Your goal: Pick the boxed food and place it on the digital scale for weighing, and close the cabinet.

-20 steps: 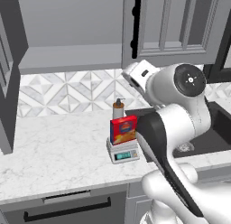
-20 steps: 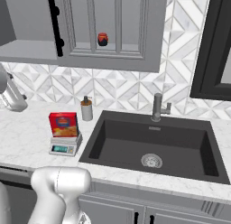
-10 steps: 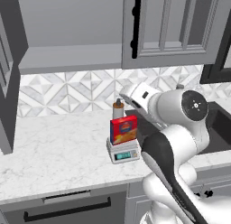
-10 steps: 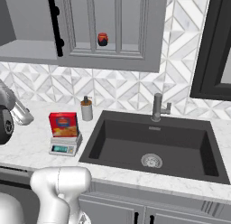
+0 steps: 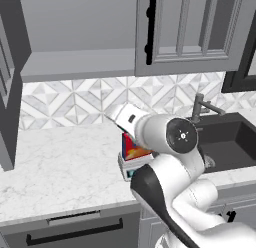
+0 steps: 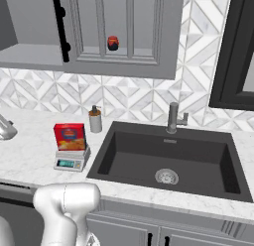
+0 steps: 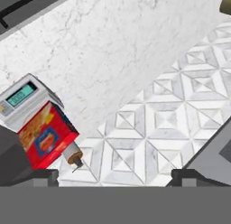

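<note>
A kitchen: sink (image 6: 168,158), marble counter (image 5: 60,167), wall cabinet (image 6: 124,36).

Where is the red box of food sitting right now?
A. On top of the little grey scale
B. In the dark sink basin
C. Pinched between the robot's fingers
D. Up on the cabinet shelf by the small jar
A: the boxed food stands upright on the digital scale, on the counter left of the sink, and the gripper's fingertips hold nothing.
</note>
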